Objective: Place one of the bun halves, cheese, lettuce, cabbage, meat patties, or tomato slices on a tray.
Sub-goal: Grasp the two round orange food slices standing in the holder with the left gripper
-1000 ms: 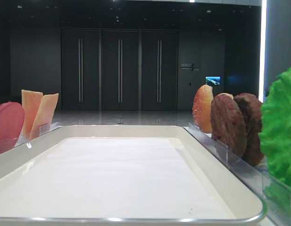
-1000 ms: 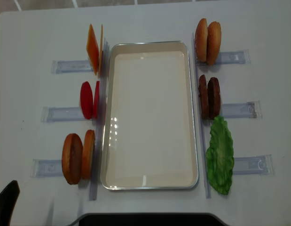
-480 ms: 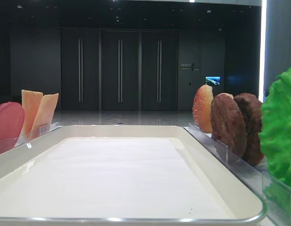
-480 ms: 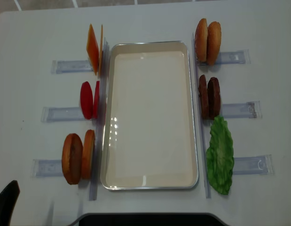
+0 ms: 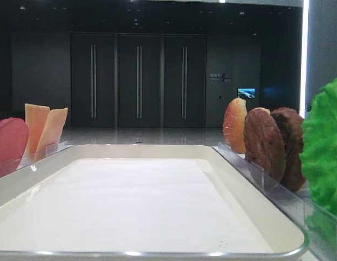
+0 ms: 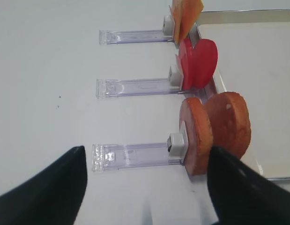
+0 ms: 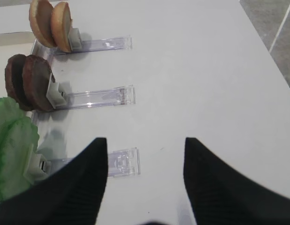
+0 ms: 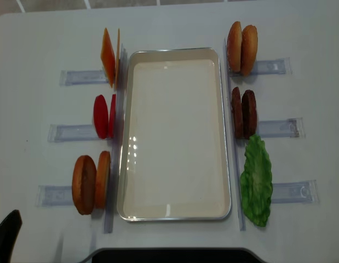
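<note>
Both pincers, left (image 6: 145,187) and right (image 7: 145,173), hang released above the table (image 8: 43,44); the tray (image 8: 174,215) lies mid-table.

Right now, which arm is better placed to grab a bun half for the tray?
Probably left: the left gripper, jaws apart, hangs just before the golden-brown round bun halves beside the empty cream-white rectangular tray.

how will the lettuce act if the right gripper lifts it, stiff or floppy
Probably floppy: the lettuce is a thin, frilly leaf, so its free ends may droop. It looks light for its size. Its bumpy surface may give the jaws some purchase.
</note>
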Available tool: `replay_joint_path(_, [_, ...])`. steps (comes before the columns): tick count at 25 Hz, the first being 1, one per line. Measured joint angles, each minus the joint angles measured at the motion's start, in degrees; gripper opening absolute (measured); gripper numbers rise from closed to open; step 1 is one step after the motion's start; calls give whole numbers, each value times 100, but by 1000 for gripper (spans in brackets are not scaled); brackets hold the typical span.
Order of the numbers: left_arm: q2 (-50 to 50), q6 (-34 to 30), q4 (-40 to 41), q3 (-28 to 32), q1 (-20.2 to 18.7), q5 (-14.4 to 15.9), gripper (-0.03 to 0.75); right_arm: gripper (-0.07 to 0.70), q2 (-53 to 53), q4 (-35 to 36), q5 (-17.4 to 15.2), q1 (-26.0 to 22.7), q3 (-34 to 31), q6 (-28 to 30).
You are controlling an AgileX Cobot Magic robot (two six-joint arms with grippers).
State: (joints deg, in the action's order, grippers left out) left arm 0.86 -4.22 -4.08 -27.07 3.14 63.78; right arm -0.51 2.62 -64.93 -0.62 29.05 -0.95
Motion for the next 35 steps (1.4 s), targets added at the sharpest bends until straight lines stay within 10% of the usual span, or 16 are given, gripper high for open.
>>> replay_joint_path(14, [-1580,481,138,-309,0,352,517,355,0,0,0,0,0,0])
replay_joint_path(35, [-6330,940,408,-1770,0,-215,517,355,0,0,0,0,0,0])
